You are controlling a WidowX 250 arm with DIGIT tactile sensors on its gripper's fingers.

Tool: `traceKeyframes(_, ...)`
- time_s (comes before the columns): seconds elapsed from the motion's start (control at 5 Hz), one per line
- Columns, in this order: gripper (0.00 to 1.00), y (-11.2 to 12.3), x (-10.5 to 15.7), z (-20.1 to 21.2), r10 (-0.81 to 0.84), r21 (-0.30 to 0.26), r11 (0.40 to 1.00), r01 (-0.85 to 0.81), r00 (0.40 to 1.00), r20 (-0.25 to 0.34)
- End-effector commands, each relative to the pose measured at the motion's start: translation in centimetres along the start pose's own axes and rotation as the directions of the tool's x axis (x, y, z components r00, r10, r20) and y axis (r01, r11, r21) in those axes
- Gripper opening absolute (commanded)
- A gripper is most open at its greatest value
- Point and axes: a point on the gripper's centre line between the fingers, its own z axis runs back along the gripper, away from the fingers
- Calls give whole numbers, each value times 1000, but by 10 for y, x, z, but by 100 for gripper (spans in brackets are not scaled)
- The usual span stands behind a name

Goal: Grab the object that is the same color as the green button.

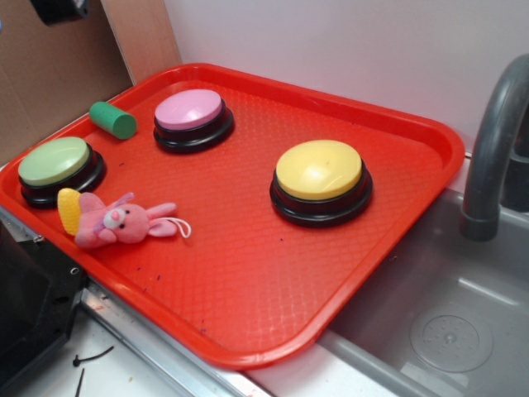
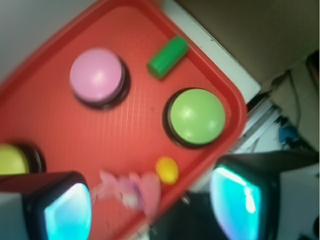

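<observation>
We log tray (image 1: 397, 240): bright red, fine diamond-grid texture. Green button (image 1: 54, 160): pale green dome, black base. Pink button (image 1: 190, 109): lilac-pink dome, black base. Yellow button (image 1: 319, 169): yellow dome, black base. Cylinder (image 1: 113, 120): solid dark green. Plush bunny (image 1: 124, 222): pink, white cord loop, yellow piece at foot end. Faucet (image 1: 493, 149) and sink (image 1: 463, 306): grey. Gripper (image 2: 150, 210) fingers (image 2: 65, 212): black with glowing cyan pads.

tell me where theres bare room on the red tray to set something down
Widest bare patch: the red tray floor at its near corner, in front of the yellow button and right of the pink bunny. Crowded: the left end, with green button, green cylinder and pink button.
</observation>
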Motion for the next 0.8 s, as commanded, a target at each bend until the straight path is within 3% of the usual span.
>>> traceKeyframes(0.0,100,17,47,-42,405,25,908,-418,892,202)
traceKeyframes(0.2,100,19,65,-64,456,50,874,-483,852,256)
traceKeyframes(0.4,100,24,81,-88,528,22,835,-550,811,252)
traceKeyframes(0.6,100,22,92,-105,535,39,822,-568,793,291)
